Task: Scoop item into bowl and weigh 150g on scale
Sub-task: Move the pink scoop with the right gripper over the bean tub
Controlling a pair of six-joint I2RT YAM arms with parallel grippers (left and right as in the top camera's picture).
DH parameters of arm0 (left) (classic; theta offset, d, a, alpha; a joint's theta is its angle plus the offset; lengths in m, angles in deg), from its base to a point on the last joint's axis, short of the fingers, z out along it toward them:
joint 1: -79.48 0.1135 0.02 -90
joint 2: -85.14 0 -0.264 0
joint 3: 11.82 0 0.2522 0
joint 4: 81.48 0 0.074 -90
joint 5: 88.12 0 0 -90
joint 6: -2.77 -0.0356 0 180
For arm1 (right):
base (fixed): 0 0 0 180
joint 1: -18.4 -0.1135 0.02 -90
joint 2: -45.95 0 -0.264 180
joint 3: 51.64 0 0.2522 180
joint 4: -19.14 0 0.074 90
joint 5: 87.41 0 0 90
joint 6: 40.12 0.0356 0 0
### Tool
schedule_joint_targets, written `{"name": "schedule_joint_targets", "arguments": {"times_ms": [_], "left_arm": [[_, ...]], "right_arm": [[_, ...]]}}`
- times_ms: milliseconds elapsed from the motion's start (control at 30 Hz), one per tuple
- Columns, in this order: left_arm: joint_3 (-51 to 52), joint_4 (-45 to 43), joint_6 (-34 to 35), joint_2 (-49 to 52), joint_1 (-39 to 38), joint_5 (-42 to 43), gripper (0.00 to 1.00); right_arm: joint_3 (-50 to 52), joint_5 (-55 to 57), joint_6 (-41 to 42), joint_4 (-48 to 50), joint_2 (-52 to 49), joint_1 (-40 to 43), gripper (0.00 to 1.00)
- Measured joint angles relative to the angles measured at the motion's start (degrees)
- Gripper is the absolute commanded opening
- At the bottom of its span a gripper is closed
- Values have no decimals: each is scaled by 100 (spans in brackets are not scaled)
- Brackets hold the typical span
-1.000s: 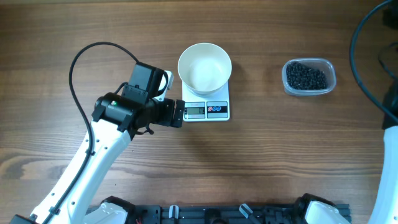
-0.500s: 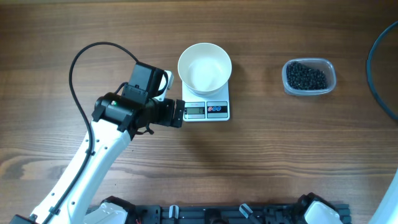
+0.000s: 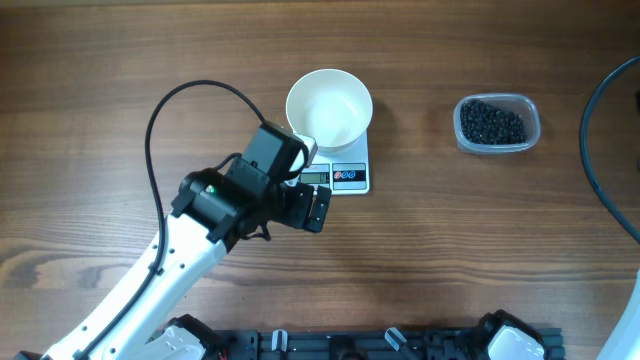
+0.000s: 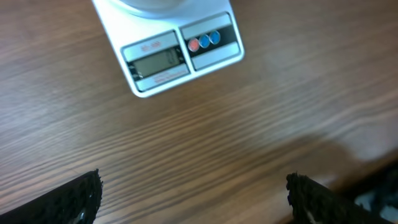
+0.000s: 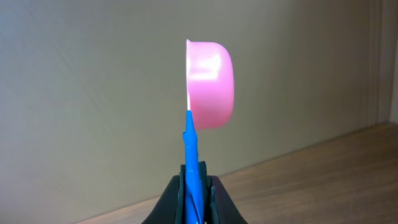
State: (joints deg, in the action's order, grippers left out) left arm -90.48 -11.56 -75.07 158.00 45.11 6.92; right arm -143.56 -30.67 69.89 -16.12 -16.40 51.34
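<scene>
The wooden surface [image 3: 480, 240] carries everything, with the scale [image 3: 338, 176] near its middle. The left arm [image 3: 180, 260] reaches in from the near left of the scale, and its wrist covers the scale's left end in the overhead view. The left pincer [image 3: 318, 209] hangs just off the near edge of the scale, by the display, spread wide with nothing between its fingers [image 4: 81, 199] but bare wood.

The white bowl [image 3: 355, 95] sits on the far part of the scale, upright and with nothing in it. The scale's display and three round buttons face the near side. A clear plastic tub [image 3: 534, 112] stands well to the right of the scale, apart from it. The black beans [image 3: 492, 124] lie in that tub as a dark heap.

The right pincer [image 5: 194, 199] is pressed together on the blue handle [image 5: 191, 162] of a pink scoop [image 5: 211, 84]. The scoop stands upright before a plain wall, its cup turned sideways. Its place relative to the scale cannot be told.
</scene>
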Motion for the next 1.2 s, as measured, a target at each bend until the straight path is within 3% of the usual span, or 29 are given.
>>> {"name": "schedule_joint_targets", "arguments": {"times_ms": [200, 433, 867, 1200], "left_arm": [[0, -46, 273, -33, 461, -610, 100], [0, -387, -278, -33, 638, -538, 100], [0, -564, -365, 125, 990, -330, 100], [0, -680, -457, 140, 776, -415, 100]], "right_arm": [[0, -345, 76, -254, 0, 0, 4], [0, -426, 79, -595, 0, 0, 4], [0, -426, 96, -817, 0, 0, 4], [0, -426, 96, -817, 0, 0, 4]]}}
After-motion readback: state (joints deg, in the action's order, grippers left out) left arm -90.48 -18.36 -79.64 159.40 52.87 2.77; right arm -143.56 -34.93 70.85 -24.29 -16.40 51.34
